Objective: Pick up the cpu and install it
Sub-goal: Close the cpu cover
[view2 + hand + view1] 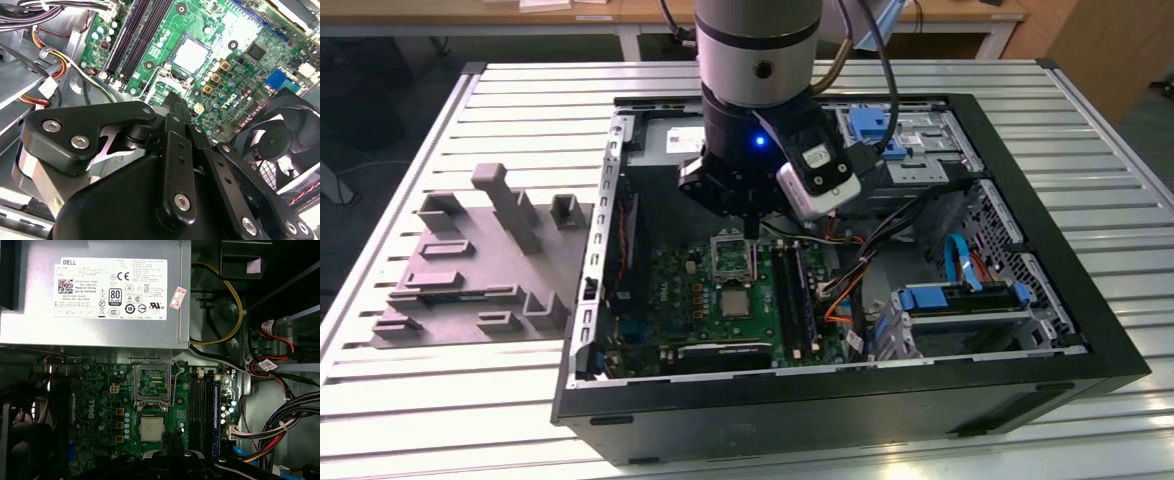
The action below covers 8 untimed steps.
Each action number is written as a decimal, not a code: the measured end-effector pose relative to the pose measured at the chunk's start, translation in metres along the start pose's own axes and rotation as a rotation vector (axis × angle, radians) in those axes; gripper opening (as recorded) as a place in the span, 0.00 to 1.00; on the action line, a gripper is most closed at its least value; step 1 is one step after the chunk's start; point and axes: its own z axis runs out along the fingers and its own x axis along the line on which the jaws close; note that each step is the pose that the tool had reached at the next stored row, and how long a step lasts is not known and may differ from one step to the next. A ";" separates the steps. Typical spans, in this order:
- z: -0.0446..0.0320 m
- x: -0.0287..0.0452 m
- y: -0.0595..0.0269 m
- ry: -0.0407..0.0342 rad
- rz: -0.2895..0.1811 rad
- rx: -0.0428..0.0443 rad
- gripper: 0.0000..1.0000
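Jaws are closed; the gripper (750,222) hangs inside the open computer case (1067,300), over the motherboard (687,300). Nothing is seen held. Left to right in the exterior view: grey fixture block (480,265), motherboard, drive bays. The cpu (151,429) lies flat in its seat, just beside the opened socket frame (153,384) near the power supply (95,290). Sound practice, in my judgement: descend square over the chip, grip opposite edges, avoid the frame lever.
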 end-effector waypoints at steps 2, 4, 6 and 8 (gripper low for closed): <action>0.0001 0.0000 0.0000 0.0000 0.000 0.0001 0.11; 0.0001 0.0000 0.0000 0.0000 0.000 0.0001 0.11; 0.0002 0.0000 0.0000 0.0000 0.000 0.0000 0.11; 0.0002 0.0000 0.0000 0.0000 0.000 0.0001 0.11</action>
